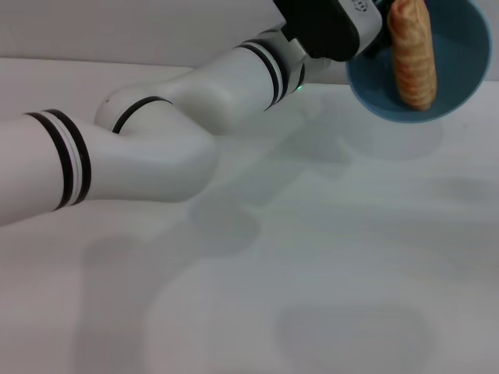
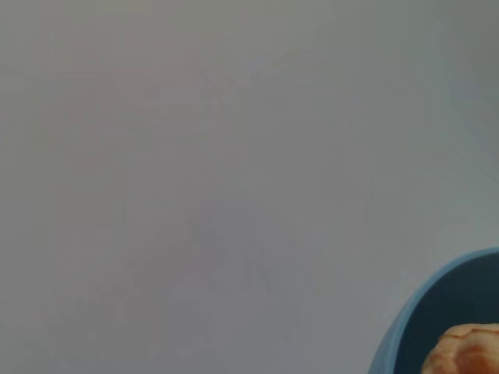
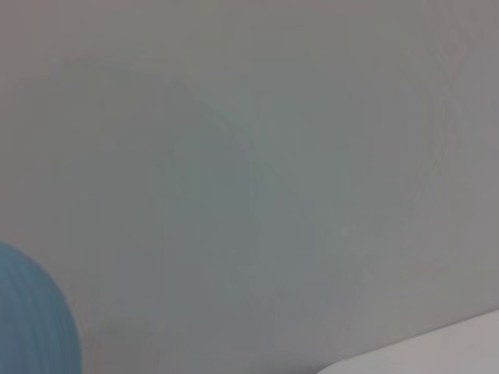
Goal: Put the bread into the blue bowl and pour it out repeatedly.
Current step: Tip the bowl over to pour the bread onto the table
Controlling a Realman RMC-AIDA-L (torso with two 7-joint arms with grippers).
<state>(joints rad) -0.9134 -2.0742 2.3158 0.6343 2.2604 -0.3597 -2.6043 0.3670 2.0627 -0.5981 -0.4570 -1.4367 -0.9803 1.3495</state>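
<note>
Across the lower frame of the head view, a plain white table [image 1: 327, 265] is spread, marked only by soft shadows. From the left edge to the upper middle, the left arm [image 1: 156, 148] is stretched, white with black bands. Its black wrist housing meets the bowl [image 1: 460, 93] at the upper right; the left gripper [image 1: 366, 47] is mostly hidden behind that rim, its claw clamped on the bowl. The bowl is seen lifted and tipped, its opening turned toward the camera, a shadow cast on the table beneath. Inside it the bread [image 1: 412, 54] is lodged lengthwise against the inner wall. In the left wrist view, only a blue rim [image 2: 437, 327] and a bread end [image 2: 468, 351] are caught at the lower right corner. The right gripper is not seen; its wrist view takes in only bare surface and a blue edge [image 3: 31, 319] at the lower left.

Step judged: pouring out, tilt begun, bread not yet released. A steeper tilt is likely called for, so that the bread slides over the rim onto the table.

Writing: any on the wrist housing is cropped, unreadable.
</note>
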